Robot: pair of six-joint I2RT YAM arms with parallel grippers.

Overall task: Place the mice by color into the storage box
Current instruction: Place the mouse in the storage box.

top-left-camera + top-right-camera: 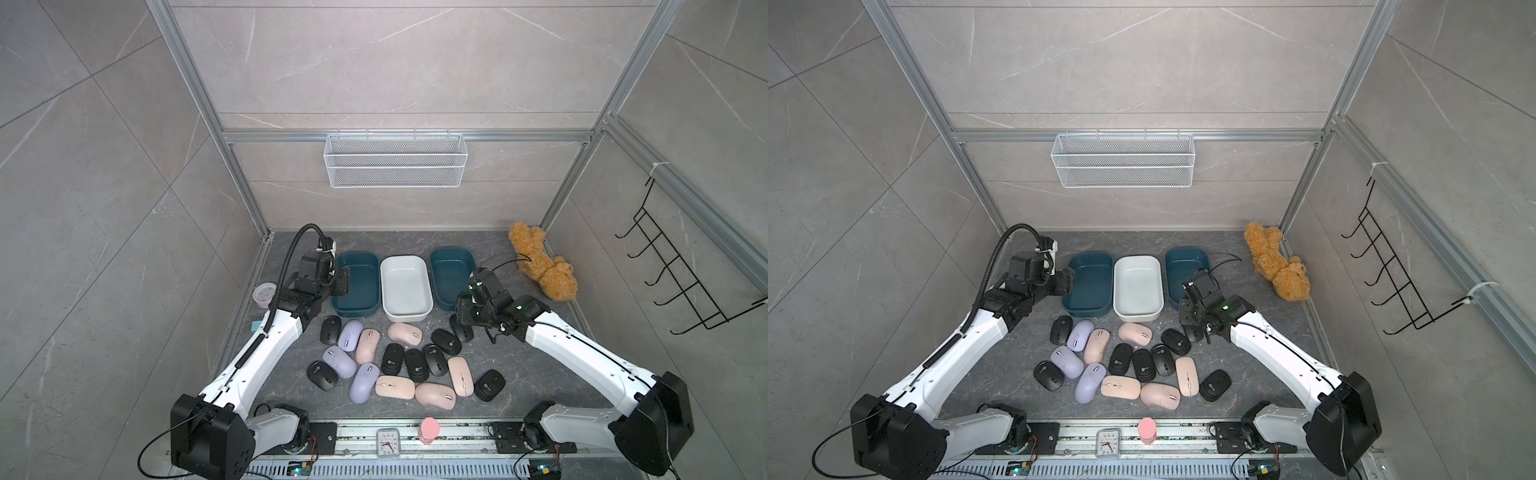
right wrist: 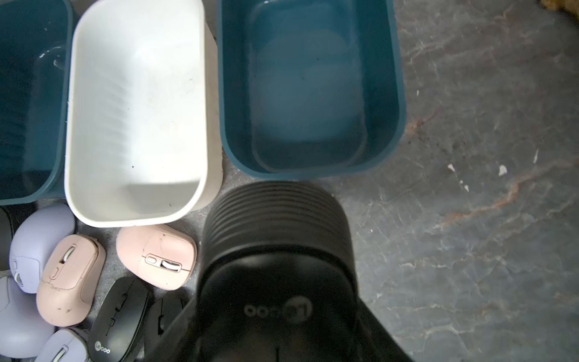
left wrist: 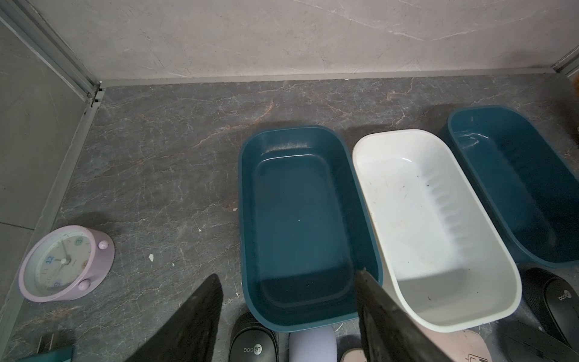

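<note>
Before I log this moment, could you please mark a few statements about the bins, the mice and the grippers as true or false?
1. The white bin stands between the two teal bins. True.
2. The right gripper grips a pink mouse. False: it is closed on a black mouse.
3. The left gripper is open and holds nothing. True.
4. The white bin has mice in it. False: it is empty.

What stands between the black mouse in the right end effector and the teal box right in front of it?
Nothing visible. The black mouse, gripped by the right end effector, sits just short of the near rim of the right teal box, which looks empty.
</note>
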